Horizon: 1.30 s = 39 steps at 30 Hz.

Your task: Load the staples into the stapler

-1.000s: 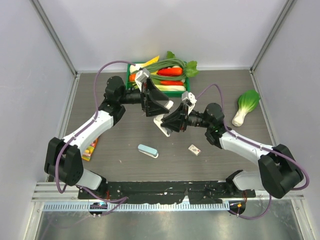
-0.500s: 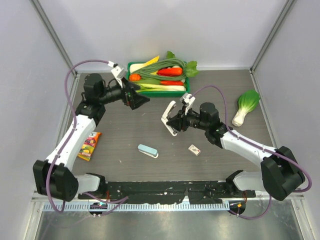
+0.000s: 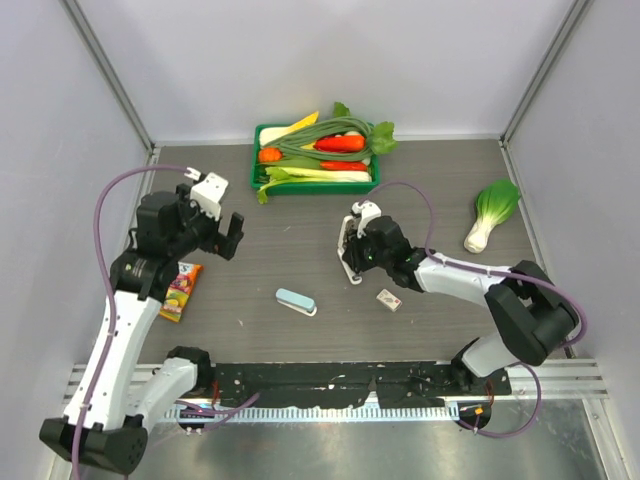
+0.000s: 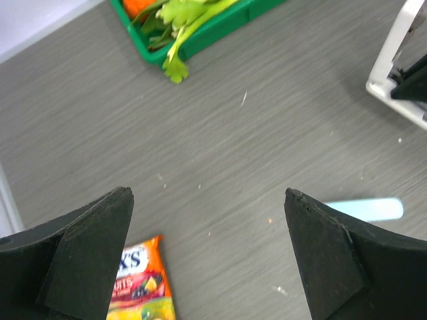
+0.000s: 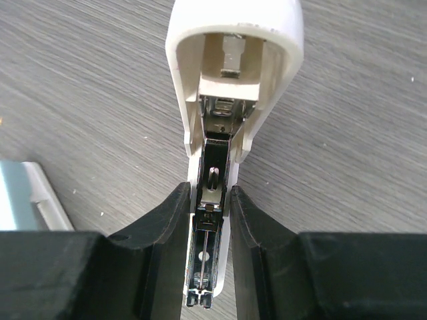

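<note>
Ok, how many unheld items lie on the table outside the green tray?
4: candy bag left, light-blue bar centre, staples right of it, bok choy right; others may be hidden.

Stapler point(image 5: 233, 17) shell smooth glossy white plastic, shiny metal inside; table point(image 4: 267, 153) matt grey wood-grain; candy bag point(image 4: 137, 290) glossy printed film; right gripper point(image 5: 209, 193) fingers point(image 5: 157, 227) matt black plastic.

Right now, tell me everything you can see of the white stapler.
The white plastic stapler is swung open: its rounded glossy cover tilts away from the narrow base, baring a dark metal channel with a thin rod. I make out nothing loaded in it. The right pincer clamps the base from both sides. The stapler is over the middle of the grey wood-grain table; whether it touches the surface I cannot tell.
</note>
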Each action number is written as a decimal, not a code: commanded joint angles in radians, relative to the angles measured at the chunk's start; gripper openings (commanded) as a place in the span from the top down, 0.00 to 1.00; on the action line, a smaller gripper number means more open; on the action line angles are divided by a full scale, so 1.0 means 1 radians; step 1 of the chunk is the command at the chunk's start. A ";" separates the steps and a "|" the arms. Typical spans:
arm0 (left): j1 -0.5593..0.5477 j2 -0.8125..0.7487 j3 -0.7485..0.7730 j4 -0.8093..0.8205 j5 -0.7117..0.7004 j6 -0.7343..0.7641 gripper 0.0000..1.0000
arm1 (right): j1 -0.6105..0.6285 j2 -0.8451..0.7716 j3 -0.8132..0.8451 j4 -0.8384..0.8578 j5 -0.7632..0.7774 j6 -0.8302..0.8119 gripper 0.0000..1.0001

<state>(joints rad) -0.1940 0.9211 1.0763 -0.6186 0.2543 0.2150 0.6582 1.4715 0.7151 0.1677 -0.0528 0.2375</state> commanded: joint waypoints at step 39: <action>0.025 -0.137 -0.084 -0.056 -0.078 0.053 0.00 | 0.196 0.164 0.113 0.020 0.245 -0.052 0.89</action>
<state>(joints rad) -0.1745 0.7998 0.9932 -0.7010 0.1604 0.2668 0.8452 1.6390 0.7818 0.1406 0.1738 0.1997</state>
